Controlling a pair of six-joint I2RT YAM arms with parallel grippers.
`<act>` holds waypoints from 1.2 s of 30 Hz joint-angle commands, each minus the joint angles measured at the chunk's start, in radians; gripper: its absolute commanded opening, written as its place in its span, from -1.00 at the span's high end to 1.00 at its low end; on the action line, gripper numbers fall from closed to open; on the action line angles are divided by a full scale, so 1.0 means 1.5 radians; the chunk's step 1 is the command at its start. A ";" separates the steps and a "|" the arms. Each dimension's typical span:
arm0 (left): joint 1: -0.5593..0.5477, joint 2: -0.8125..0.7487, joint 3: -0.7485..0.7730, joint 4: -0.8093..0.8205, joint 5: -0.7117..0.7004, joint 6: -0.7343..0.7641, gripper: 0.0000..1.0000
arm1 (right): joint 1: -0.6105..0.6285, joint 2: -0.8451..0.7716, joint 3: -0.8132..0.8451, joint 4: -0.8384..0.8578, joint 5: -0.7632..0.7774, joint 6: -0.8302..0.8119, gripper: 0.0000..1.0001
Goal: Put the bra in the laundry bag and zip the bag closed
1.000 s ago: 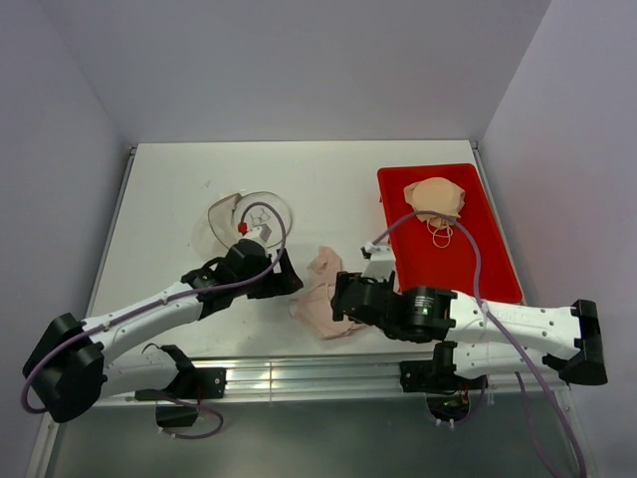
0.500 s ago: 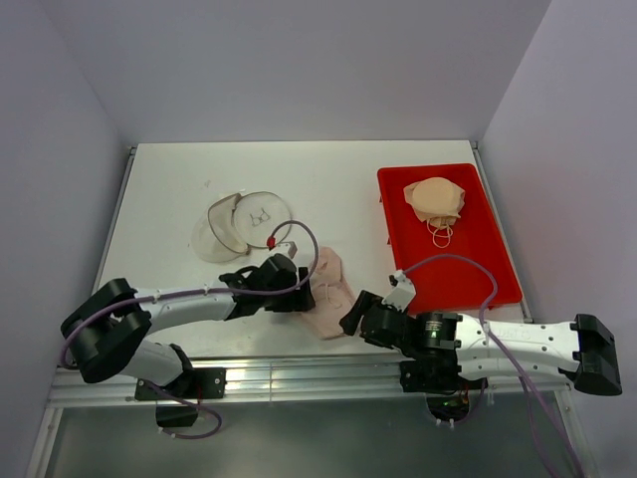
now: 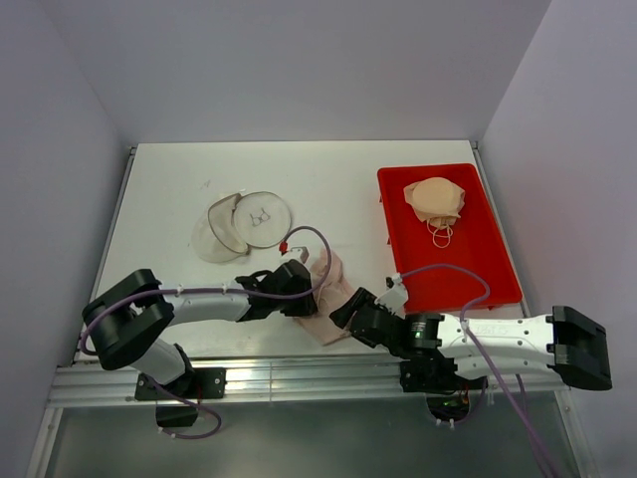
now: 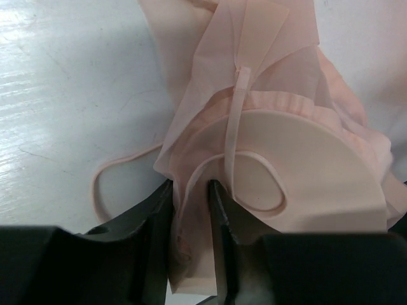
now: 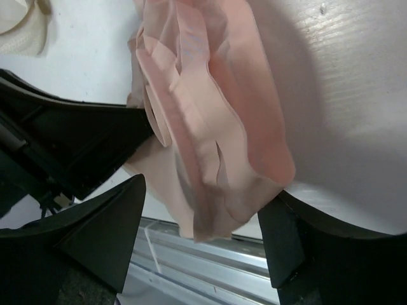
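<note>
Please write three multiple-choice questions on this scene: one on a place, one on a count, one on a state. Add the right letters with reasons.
1. Where is the laundry bag? A) on the metal rail B) on the table C) on the wall
2. How many bras are in view? A) one B) three C) two
3. What does the left gripper do? A) pinches the bra B) hangs open over the bag C) holds a zipper

1 B: it rests on the white surface.
2 C: the pale one, and a darker bra in the red tray.
3 A: fabric sits between its fingers.
</note>
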 commanded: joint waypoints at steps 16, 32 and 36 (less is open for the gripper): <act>-0.030 -0.027 0.013 0.002 0.012 -0.016 0.25 | -0.009 0.062 -0.021 0.084 0.061 0.030 0.37; 0.035 -0.203 0.270 -0.502 -0.391 -0.022 -0.43 | -0.024 -0.054 0.136 -0.138 0.156 -0.097 1.00; 0.110 -0.177 0.351 -0.632 -0.486 -0.031 -0.50 | -0.061 -0.108 0.193 -0.160 0.149 -0.176 1.00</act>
